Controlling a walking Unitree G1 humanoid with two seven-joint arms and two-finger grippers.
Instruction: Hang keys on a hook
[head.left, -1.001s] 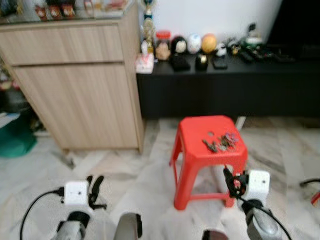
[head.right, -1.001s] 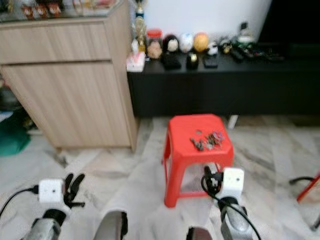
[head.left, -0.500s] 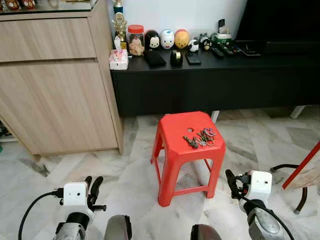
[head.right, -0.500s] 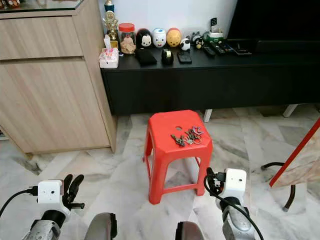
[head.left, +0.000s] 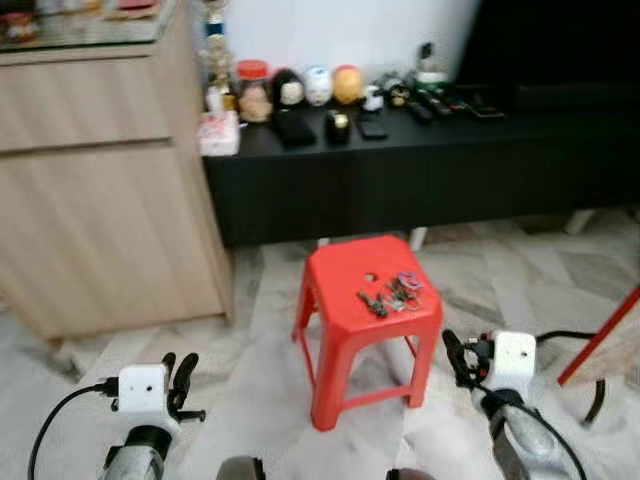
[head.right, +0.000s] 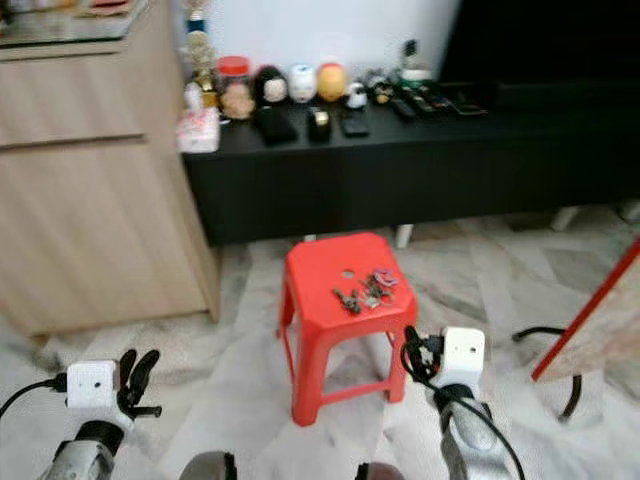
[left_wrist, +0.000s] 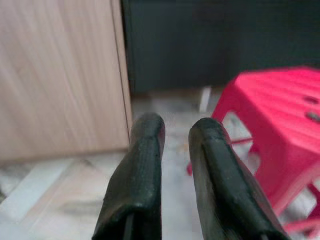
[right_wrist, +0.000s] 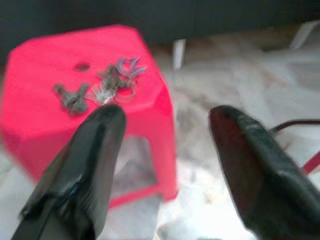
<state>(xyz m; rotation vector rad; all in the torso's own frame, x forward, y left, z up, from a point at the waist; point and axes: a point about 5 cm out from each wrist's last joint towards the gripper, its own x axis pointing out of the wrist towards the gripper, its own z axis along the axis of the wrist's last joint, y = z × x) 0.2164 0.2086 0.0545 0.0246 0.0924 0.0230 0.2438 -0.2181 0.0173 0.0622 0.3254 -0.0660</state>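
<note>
Keys (head.left: 393, 293) lie on a red stool (head.left: 340, 318) ahead of me. My right gripper (right_wrist: 165, 150) hangs spread wide nearby, ready to reach; my left gripper (left_wrist: 172, 150) holds nothing, fingers barely apart.

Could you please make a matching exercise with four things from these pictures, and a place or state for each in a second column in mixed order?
Column 1:
1. keys
2. red stool
3. right tool
4. left tool

Column 2:
A. open, fingers wide apart, low beside the stool
B. lying on top of the stool
C. fingers close together with a small gap, facing the wooden cabinet
D. standing on the marble floor before the black console

Pairs: 1-B, 2-D, 3-A, 4-C
</note>
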